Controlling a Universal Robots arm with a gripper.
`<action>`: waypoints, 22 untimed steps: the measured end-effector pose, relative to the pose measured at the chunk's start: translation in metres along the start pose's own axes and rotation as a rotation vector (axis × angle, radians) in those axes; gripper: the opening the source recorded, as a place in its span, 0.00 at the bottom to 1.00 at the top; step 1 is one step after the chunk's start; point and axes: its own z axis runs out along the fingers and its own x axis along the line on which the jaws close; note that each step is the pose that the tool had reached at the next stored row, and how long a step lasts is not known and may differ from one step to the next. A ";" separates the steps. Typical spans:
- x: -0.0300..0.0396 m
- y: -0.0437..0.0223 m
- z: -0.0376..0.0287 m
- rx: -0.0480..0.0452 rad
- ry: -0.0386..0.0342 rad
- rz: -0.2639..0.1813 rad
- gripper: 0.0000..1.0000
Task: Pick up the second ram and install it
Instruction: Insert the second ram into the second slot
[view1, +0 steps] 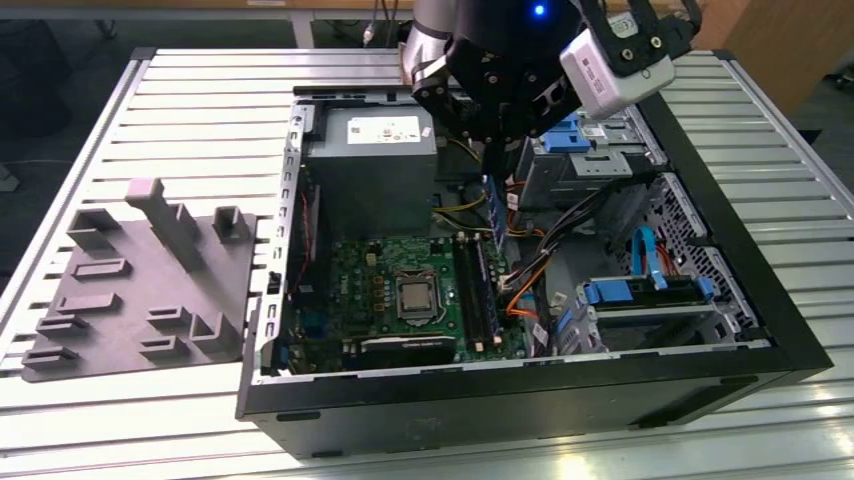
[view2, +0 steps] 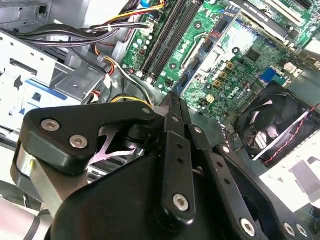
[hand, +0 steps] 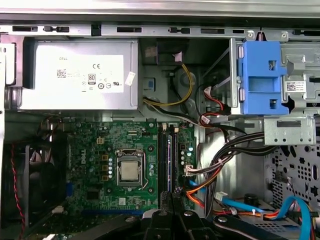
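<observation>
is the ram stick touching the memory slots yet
Cannot tell. In the exterior view the ram stick hangs upright from the hand near the memory slots, but its lower end blends into the cables behind, so no contact or gap shows plainly.

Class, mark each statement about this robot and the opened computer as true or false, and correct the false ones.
1. The gripper hangs over the grey tray. False: it hangs over the open computer case; the tray lies beside the case, at the exterior view's left.
2. The gripper is shut on the second ram, a slim blue stick held above the motherboard. True.
3. A cooler covers the processor. False: the processor sits bare in its socket.
4. The silver power supply sits inside the case, next to the motherboard. True.
</observation>
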 end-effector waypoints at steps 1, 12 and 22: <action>0.0000 0.0000 0.0007 0.0000 0.0000 0.000 0.12; 0.0003 -0.0004 0.0091 0.0000 0.0000 0.000 0.12; 0.0008 -0.0013 0.0258 0.0002 0.0000 0.000 0.12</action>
